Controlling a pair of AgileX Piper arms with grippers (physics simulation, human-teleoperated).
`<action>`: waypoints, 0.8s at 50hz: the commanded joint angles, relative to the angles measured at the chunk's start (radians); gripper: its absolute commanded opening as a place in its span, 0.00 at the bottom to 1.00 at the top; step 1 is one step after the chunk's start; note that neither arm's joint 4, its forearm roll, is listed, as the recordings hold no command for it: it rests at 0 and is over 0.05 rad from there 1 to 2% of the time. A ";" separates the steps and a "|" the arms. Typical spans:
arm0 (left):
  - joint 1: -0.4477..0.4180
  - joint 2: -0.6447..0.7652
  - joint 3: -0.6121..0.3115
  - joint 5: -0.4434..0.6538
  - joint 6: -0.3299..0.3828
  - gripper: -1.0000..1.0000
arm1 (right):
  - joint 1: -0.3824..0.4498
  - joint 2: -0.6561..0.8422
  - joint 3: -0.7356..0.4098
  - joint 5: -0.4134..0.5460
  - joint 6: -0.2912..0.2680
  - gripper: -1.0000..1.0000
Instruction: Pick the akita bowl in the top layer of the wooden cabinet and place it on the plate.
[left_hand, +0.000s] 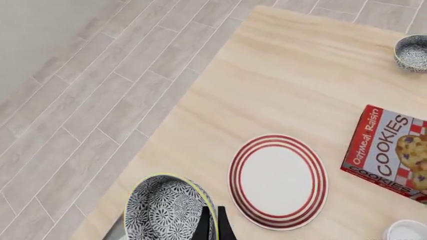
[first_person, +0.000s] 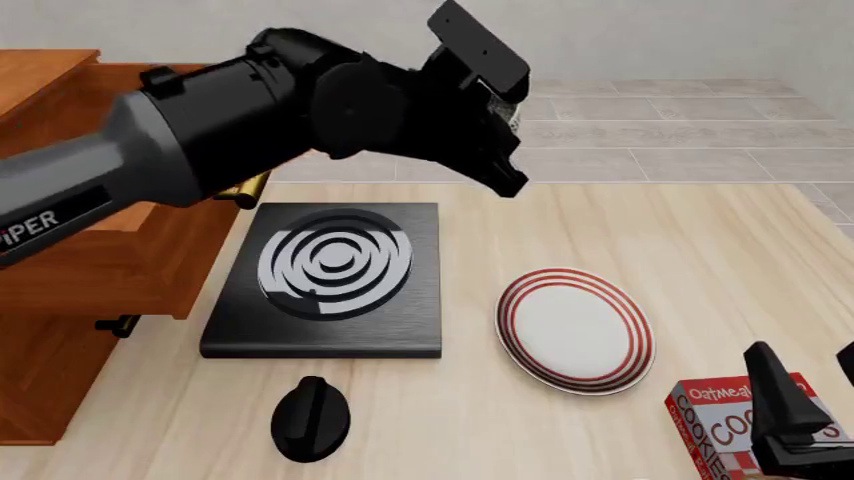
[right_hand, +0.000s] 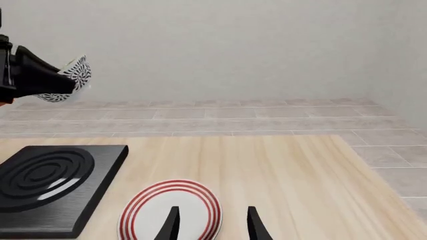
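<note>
My left gripper is shut on the rim of the akita bowl, a small round bowl with a fine dark-and-white pattern. In the right wrist view the bowl hangs high in the air, left of and above the plate. The plate, white with red rings, lies flat on the table, and in the left wrist view the plate is just beside the held bowl. The wooden cabinet stands at the left; the left arm hides most of its top layer. My right gripper is open and empty near the plate.
A black square slab with white rings lies left of the plate, with a black knob in front of it. A red cookie box sits at the front right. A second patterned bowl rests on the table.
</note>
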 joint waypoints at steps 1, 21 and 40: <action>-0.027 0.037 -0.008 -0.018 0.006 0.00 | 0.000 -0.013 0.000 0.014 0.002 1.00; -0.055 0.125 -0.045 -0.034 0.001 0.00 | 0.000 -0.012 0.001 0.013 0.004 1.00; -0.074 0.192 -0.060 -0.050 0.020 0.00 | 0.001 -0.014 0.003 0.015 0.009 1.00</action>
